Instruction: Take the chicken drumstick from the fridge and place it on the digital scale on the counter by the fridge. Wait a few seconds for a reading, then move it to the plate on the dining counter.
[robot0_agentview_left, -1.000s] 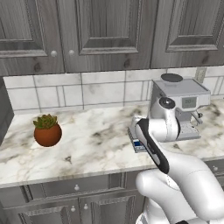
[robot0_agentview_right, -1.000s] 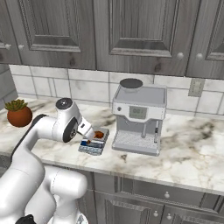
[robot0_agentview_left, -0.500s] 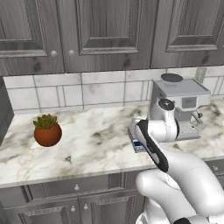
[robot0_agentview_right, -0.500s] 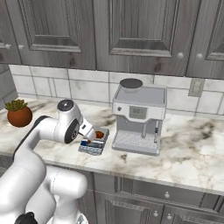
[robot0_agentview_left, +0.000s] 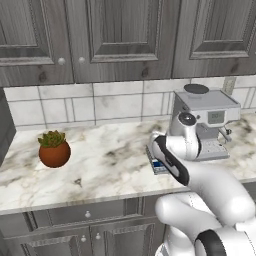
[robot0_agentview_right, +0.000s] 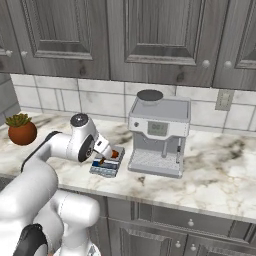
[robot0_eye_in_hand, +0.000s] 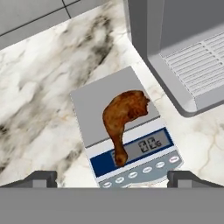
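Nearest to us in the hand view, the gripper (robot0_eye_in_hand: 112, 178) hangs with its two dark fingertips (robot0_eye_in_hand: 41, 178) spread wide, one at each side of the digital scale (robot0_eye_in_hand: 127, 131) and clear of it, pinching nothing. The chicken drumstick (robot0_eye_in_hand: 123, 118) lies loose on the scale, in the gap between the fingertips and just beyond them. Its meaty end rests on the scale's grey weighing surface, and its thin bone end reaches toward the gripper, over the blue-and-white panel with the display. Nothing of the gripper touches the drumstick.

In the right base view we see the scale (robot0_agentview_right: 106, 165) sitting on the marble counter (robot0_agentview_right: 215, 170), just left of the coffee machine (robot0_agentview_right: 158, 132), with the drumstick (robot0_agentview_right: 111, 158) a small brown lump on top and the hand close above it. Beyond the scale, the counter runs back to the tiled wall. Well to the scale's left stands a potted succulent (robot0_agentview_right: 21, 129), and grey wall cabinets (robot0_agentview_right: 150, 35) hang above.
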